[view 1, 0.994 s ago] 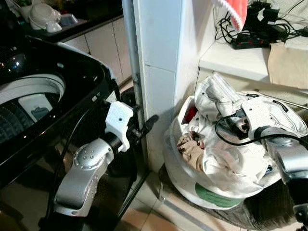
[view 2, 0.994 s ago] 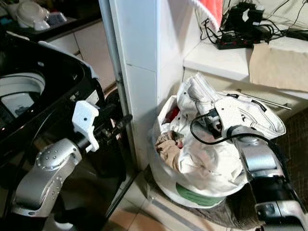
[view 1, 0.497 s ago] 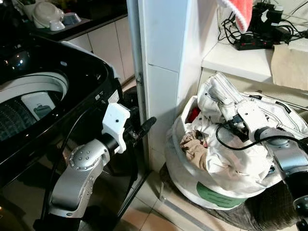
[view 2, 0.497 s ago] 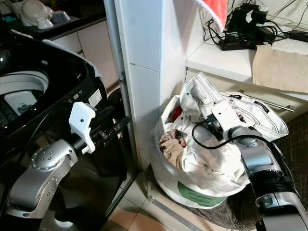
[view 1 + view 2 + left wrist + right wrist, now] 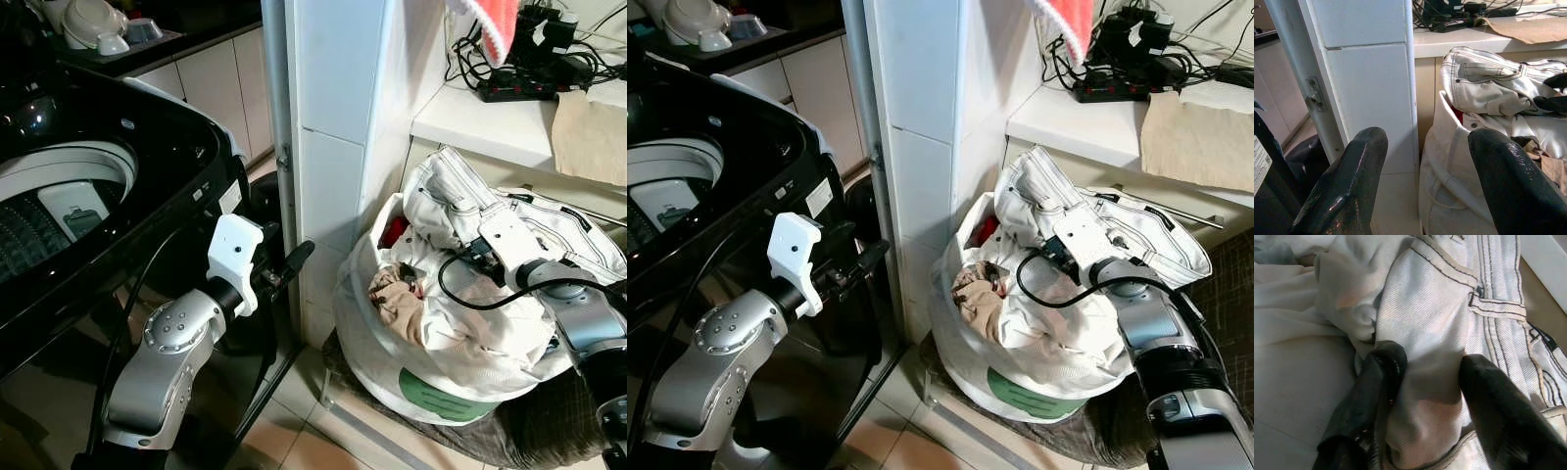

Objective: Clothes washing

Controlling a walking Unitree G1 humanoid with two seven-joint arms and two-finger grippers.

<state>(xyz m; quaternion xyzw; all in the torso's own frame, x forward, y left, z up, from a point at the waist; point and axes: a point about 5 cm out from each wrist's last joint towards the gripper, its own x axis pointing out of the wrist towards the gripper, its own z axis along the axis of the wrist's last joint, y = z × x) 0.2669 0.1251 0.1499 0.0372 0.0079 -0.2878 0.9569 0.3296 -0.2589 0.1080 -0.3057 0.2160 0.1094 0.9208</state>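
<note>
Tiled pillar [image 5: 333, 147] separates washer [image 5: 88, 206] from laundry bag [image 5: 441, 362]. Right gripper [image 5: 1422, 382] is open around white jeans [image 5: 460, 201] atop the bag; left gripper [image 5: 1425, 181] hovers open, empty. Next: grip, lift, carry to drum.

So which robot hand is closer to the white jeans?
The right. The right gripper is down in the laundry bag with its fingers around a fold of the white jeans. The left gripper is open, off by the washing machine, apart from them.
</note>
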